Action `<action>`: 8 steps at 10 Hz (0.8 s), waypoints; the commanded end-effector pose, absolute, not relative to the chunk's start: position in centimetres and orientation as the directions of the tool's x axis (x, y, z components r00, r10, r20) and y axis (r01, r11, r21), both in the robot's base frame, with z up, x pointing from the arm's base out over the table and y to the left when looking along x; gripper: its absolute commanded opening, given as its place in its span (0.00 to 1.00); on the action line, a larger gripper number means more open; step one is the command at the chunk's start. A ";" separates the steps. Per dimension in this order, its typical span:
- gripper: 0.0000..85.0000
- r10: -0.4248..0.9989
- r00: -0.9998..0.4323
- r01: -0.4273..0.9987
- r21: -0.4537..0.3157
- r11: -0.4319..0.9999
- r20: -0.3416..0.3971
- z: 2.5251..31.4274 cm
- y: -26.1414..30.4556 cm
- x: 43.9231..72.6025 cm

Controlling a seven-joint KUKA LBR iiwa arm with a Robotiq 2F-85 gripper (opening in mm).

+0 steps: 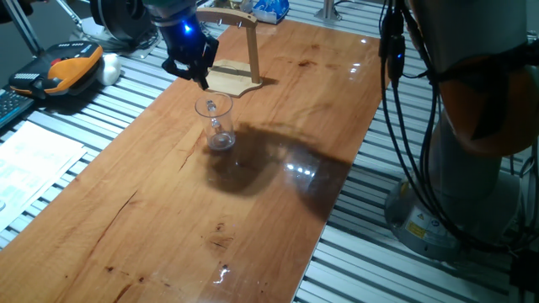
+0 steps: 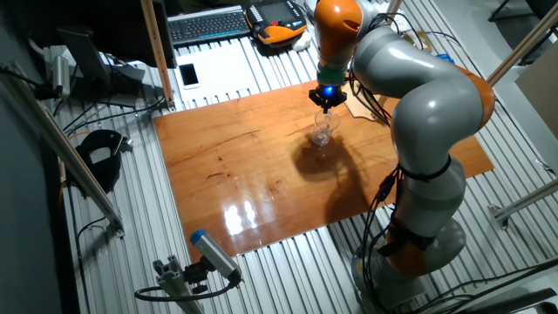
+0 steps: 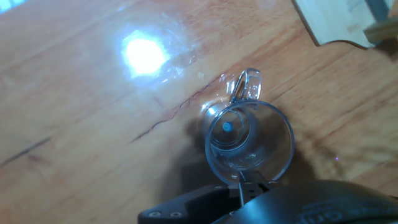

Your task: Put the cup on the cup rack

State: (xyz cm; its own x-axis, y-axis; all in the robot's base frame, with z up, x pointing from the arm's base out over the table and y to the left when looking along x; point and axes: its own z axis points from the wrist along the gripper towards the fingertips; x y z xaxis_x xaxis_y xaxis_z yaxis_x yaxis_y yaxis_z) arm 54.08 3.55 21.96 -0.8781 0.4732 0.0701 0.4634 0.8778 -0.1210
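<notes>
The wooden worktop point(image 1: 278, 151) carries both things of the task. The cup rack point(image 1: 238, 52) stands at its far end, upright on a flat wavy base. The cup point(image 1: 217, 124) stands upright on the wood, just near of the rack base and apart from it, its handle turned toward the rack. The gripper point(image 1: 200, 77) hangs just above the cup's rim; its jaws are shut.

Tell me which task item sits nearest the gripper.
The cup, the clear glass mug directly under the gripper; the wooden cup rack stands farther back.
</notes>
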 end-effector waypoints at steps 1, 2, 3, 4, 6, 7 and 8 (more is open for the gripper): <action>0.00 0.495 -0.866 0.485 -0.125 0.866 0.066 21.9 3.6 54.1; 0.00 0.526 -0.849 0.515 -0.134 0.846 0.059 21.7 3.7 54.2; 0.00 0.546 -0.836 0.534 -0.140 0.834 0.060 21.6 3.8 54.3; 0.00 0.561 -0.826 0.548 -0.149 0.823 0.061 21.5 3.9 54.4; 0.00 0.582 -0.811 0.567 -0.168 0.806 0.058 21.4 4.0 54.4; 0.00 0.595 -0.801 0.581 -0.164 0.798 0.059 21.3 4.0 54.5; 0.00 0.603 -0.796 0.588 -0.162 0.793 0.059 21.1 4.0 54.6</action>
